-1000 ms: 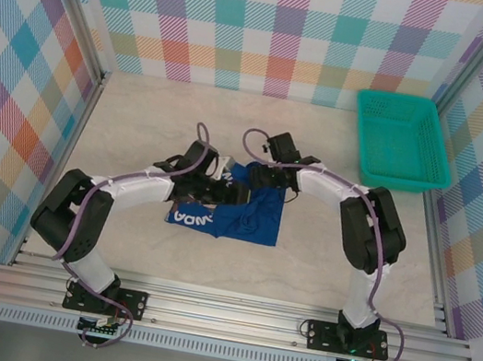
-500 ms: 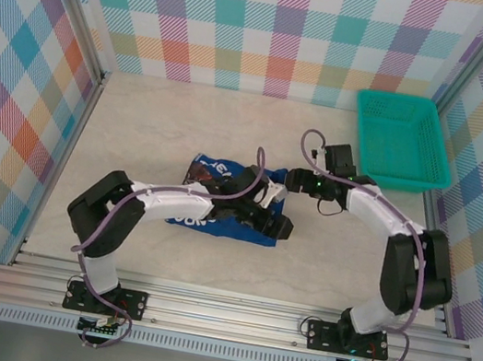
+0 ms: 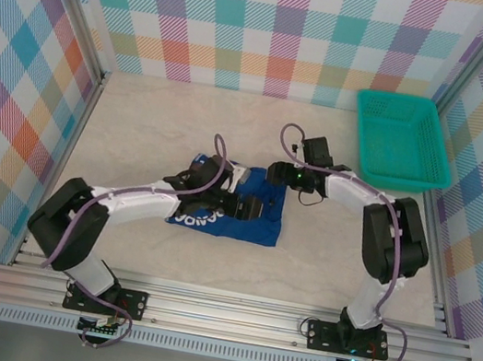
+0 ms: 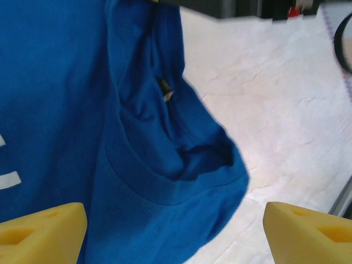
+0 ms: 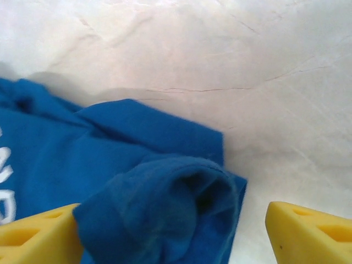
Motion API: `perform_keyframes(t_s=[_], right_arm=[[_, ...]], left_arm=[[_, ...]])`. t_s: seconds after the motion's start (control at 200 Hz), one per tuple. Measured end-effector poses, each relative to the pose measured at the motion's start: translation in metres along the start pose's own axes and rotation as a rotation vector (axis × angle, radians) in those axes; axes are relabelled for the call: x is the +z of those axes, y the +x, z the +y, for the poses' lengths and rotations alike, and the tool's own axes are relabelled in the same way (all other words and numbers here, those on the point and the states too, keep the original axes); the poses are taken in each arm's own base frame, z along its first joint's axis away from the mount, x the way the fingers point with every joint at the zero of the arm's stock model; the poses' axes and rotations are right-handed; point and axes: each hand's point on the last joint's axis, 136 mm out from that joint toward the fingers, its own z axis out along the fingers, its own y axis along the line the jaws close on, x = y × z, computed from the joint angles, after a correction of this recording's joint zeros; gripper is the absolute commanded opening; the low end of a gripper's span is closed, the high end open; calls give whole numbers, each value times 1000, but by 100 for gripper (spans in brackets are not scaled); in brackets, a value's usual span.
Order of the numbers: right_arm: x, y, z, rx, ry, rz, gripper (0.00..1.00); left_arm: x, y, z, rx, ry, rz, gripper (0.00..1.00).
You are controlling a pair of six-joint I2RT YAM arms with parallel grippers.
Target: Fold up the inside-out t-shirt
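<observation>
The inside-out t-shirt lies crumpled in the middle of the table, royal blue with white lettering at its near left edge. My left gripper hovers over the shirt's middle, open. In the left wrist view its yellow fingertips stand wide apart over the shirt, where the neckline and a small tag show. My right gripper sits at the shirt's far right corner, open. In the right wrist view its fingertips straddle a rolled sleeve opening. Neither gripper holds any cloth.
A teal mesh basket stands at the back right by the wall. Bare beige table stretches to the left and behind the shirt. Checked walls enclose the table on three sides.
The right gripper swung out toward the basket and came back to the shirt's far right corner. The left gripper reached right across the shirt, then drew back a little. The shirt lies about where it was.
</observation>
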Motion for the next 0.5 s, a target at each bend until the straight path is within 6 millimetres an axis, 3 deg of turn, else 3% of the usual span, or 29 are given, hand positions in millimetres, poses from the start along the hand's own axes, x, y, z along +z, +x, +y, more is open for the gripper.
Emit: perform_keyframes(t_s=[0.09, 0.25, 0.415, 0.5], right_arm=[[7, 5, -14, 18, 32, 28, 67], [3, 9, -41, 67, 64, 62, 58], [-8, 12, -56, 93, 78, 90, 58], [-24, 8, -51, 85, 58, 69, 62]], left_arm=[[16, 17, -1, 8, 1, 54, 83], [32, 44, -26, 79, 48, 121, 83], [28, 37, -35, 146, 48, 110, 86], [13, 25, -33, 169, 24, 75, 86]])
